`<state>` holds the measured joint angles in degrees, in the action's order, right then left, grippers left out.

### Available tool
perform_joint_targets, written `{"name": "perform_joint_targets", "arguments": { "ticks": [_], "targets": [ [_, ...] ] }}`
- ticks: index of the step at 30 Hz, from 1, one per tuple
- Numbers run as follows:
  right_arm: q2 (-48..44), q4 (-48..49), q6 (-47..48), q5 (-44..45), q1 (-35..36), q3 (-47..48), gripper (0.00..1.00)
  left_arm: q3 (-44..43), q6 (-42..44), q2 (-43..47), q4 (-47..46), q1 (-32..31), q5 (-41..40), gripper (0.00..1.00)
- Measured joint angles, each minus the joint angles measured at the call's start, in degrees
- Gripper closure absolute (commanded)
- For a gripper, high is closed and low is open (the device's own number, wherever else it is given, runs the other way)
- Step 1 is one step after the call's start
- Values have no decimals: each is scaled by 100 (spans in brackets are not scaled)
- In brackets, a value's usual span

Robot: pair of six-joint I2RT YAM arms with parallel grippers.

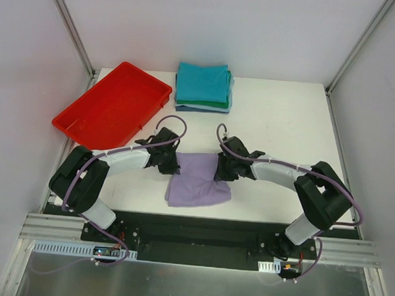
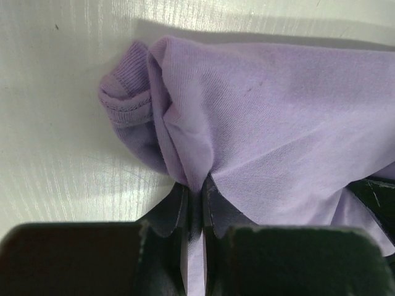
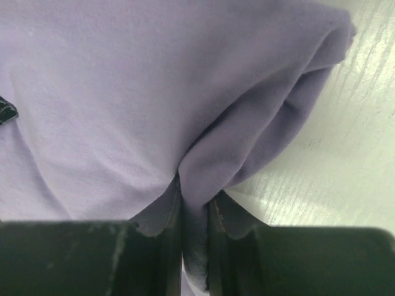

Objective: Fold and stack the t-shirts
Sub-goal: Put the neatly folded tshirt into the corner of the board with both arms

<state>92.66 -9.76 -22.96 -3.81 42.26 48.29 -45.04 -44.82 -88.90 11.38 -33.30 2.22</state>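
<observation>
Shirt, lavender, part-folded, bunched at both sides; its far edge runs left to right. Left gripper and right gripper each clamp one side.

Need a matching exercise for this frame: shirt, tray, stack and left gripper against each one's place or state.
1. lavender t-shirt
2. red tray
3. folded stack
4. left gripper

a. far centre of the table
b. fingers shut on fabric
c. far left of the table
d. near centre of the table, bunched

Pairs: 1-d, 2-c, 3-a, 4-b
</observation>
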Motion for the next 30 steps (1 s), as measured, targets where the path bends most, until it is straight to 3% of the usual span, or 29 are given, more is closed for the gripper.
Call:
{"name": "perform_joint_targets", "arguments": {
  "ticks": [3, 14, 24, 30],
  "targets": [
    [-2, -35, 101, 181, 101, 44, 100, -2, 101, 24, -4, 2, 33, 100],
    [-407, -859, 922, 1255, 332, 638, 100, -404, 658, 457, 304, -2, 9, 100],
    [-680, -1193, 1714, 1731, 35, 1539, 100, -1631, 1187, 678, 588, 0, -542, 100],
    [-568, -1294, 2277, 1729, -433, 2583, 100, -2872, 1840, 260, 660, 87, -975, 100]
  ]
}}
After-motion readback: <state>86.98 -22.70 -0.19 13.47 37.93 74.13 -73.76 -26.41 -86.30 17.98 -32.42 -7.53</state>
